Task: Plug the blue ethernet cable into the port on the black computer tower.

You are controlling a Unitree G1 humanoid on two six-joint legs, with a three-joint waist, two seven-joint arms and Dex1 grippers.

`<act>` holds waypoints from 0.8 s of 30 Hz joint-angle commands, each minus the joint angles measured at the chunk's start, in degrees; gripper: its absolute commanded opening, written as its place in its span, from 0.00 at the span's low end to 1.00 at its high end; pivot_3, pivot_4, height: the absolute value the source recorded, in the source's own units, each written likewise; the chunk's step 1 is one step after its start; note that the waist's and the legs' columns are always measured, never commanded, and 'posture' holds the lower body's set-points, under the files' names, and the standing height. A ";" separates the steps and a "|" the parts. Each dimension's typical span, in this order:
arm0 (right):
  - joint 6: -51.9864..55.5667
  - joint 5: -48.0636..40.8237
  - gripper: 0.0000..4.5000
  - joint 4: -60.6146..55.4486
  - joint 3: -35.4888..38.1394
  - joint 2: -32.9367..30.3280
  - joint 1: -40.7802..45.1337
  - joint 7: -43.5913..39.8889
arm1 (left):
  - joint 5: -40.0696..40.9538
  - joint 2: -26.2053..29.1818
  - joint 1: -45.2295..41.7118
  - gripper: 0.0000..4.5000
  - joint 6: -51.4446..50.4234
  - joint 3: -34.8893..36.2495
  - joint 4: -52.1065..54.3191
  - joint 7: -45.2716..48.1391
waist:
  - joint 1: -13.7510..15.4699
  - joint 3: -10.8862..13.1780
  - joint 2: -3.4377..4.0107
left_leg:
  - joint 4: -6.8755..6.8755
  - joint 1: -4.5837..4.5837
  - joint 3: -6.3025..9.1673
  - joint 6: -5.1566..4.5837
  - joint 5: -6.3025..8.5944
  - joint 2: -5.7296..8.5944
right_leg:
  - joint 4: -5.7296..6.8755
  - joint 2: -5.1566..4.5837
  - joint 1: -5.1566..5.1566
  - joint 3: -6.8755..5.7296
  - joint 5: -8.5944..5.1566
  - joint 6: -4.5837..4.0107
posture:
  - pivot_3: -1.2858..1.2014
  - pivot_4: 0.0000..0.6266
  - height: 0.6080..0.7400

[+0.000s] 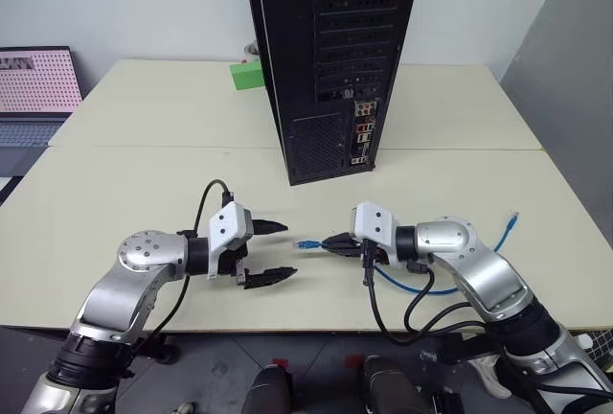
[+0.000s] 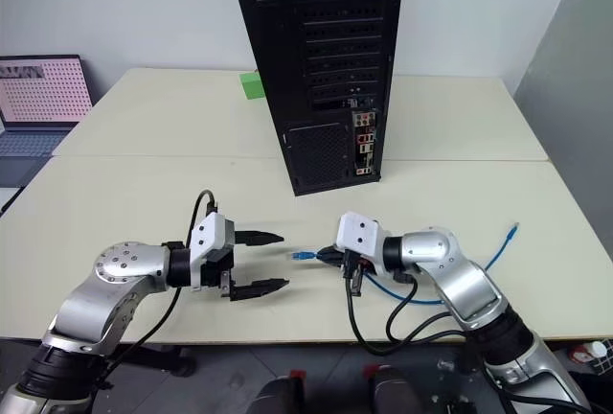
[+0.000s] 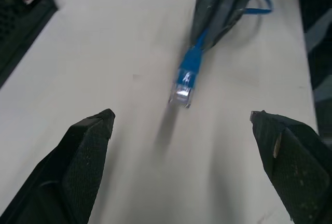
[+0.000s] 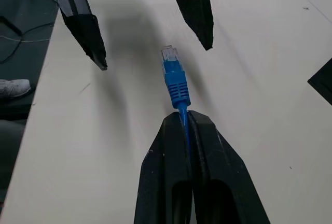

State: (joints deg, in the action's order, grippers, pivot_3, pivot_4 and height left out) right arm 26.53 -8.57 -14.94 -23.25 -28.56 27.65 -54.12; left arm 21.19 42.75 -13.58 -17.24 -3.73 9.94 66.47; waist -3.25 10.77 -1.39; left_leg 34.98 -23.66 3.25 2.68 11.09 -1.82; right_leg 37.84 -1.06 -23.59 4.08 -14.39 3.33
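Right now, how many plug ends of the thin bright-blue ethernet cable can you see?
2. One clear-blue plug sticks out of the shut right gripper, pointing toward the open left gripper. The other plug lies on the cream table to the robot's right.

Head stereo pair: you look forward and down over the table (image 1: 144,174) toward the far black computer tower (image 1: 330,59).
Left wrist view: close, facing right.
Right wrist view: close, facing left.
Shared: the blue ethernet cable (image 3: 188,76) plug.

Silver arms, white wrists, black-fingered hands, black cables.
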 commanded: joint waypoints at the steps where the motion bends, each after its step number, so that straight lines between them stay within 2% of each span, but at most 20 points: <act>1: -1.14 -1.56 0.01 -2.31 1.66 -0.51 0.27 -1.36 | -0.62 0.11 -2.00 1.00 3.11 -1.11 -1.38 2.63 | 0.04 0.00 0.00 | 0.00 0.00 0.00 0.00 0.00 0.00 | -0.01 0.00 0.01 0.00 0.00 0.00 | 0.52 0.24 1.00; 3: -1.00 -1.66 0.01 -2.53 1.74 -0.55 0.20 -1.47 | -0.99 0.00 -2.40 1.00 4.18 -1.55 -2.57 3.40 | 0.04 0.00 0.00 | 0.01 0.00 -0.01 0.00 0.00 0.00 | -0.02 0.00 0.01 0.01 0.00 0.00 | 0.52 0.24 1.00; 6: -0.65 -2.00 0.00 -2.97 1.82 -0.62 0.04 -1.55 | -1.69 -0.72 -3.25 0.89 5.74 -2.13 -4.83 4.05 | 0.04 0.00 0.00 | 0.01 0.00 -0.01 0.00 0.00 0.00 | -0.02 0.00 0.01 0.01 0.00 0.00 | 0.52 0.24 1.00; 10: -0.24 -2.53 0.00 -3.65 1.66 -0.82 -0.12 -1.57 | -1.99 -1.99 -4.30 0.66 6.51 -2.76 -6.32 3.89 | 0.07 0.00 0.00 | 0.01 -0.01 0.00 0.00 0.00 0.00 | -0.01 0.00 0.01 0.00 0.00 0.01 | 0.52 0.24 1.00; 15: 0.20 -2.74 0.00 -4.01 1.27 -0.90 -0.07 -1.63 | -2.38 -3.33 -5.13 0.42 6.99 -3.19 -6.94 3.97 | 0.07 0.00 0.00 | 0.02 -0.02 0.00 0.00 0.00 0.00 | -0.01 0.00 0.01 0.00 0.01 0.02 | 0.52 0.24 1.00; 22: 0.51 -2.51 0.00 -4.11 0.97 -1.26 -0.07 -1.80 | -2.57 -3.88 -5.71 0.10 7.58 -3.23 -7.34 4.30 | 0.07 0.00 0.00 | 0.02 -0.02 0.00 0.00 0.00 0.00 | 0.01 0.00 0.01 0.00 0.01 0.03 | 0.52 0.24 1.00; 24: 0.50 -2.41 0.00 -3.89 0.87 -1.33 0.02 -1.80 | -2.71 -3.91 -5.84 0.06 7.89 -3.31 -7.64 4.40 | 0.07 0.00 0.00 | 0.02 -0.02 0.01 0.00 0.00 0.00 | 0.00 0.00 0.01 0.00 0.01 0.03 | 0.52 0.24 1.00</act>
State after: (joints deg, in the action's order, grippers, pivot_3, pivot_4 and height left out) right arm 26.92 -10.29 -16.60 -23.12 -29.47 27.51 -55.16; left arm 18.73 38.97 -18.37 -10.56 -7.47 2.13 70.81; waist -3.17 10.77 -1.39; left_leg 35.01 -23.68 3.26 2.68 11.09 -1.82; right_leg 37.84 -1.06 -23.58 4.08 -14.38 3.36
